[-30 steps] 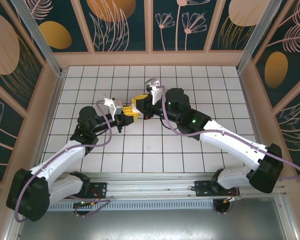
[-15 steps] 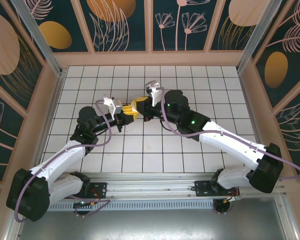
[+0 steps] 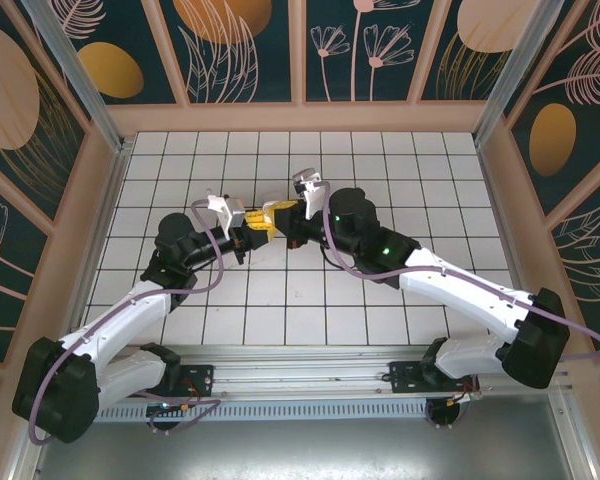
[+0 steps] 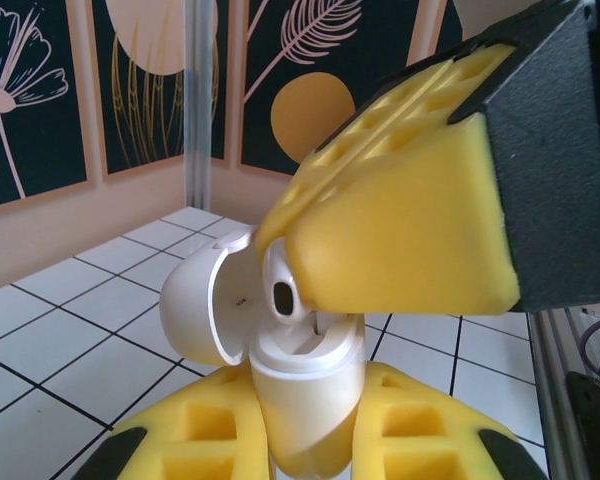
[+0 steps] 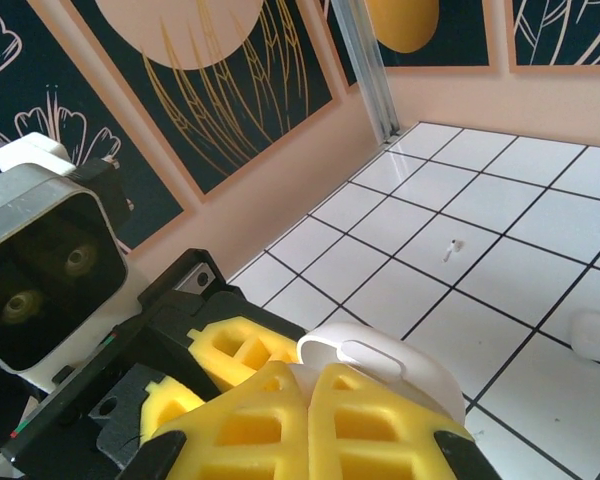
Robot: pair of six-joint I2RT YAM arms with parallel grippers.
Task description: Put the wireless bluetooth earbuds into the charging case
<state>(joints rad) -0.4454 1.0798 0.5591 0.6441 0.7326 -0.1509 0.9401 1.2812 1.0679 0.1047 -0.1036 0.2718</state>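
Mid tiled table (image 3: 380,160), both arms meet. L gripper (image 4: 305,440) clamps the white case (image 4: 300,390) upright betw. its yellow pads, w/ the lid (image 4: 205,310) swung open. R gripper (image 5: 308,420) is pinched shut, tips at the case mouth, touching an earbud (image 4: 280,290) sitting partly inside.

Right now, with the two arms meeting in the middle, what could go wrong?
1. The right tool seems to pinch the earbud right at the charging case opening. If slightly misaligned, it may jam on the rim or pop loose.
2. The left tool grips only the case's lower body, so downward pressure could twist it out.
3. The open lid sits close to the right tool's pad and might get knocked shut.
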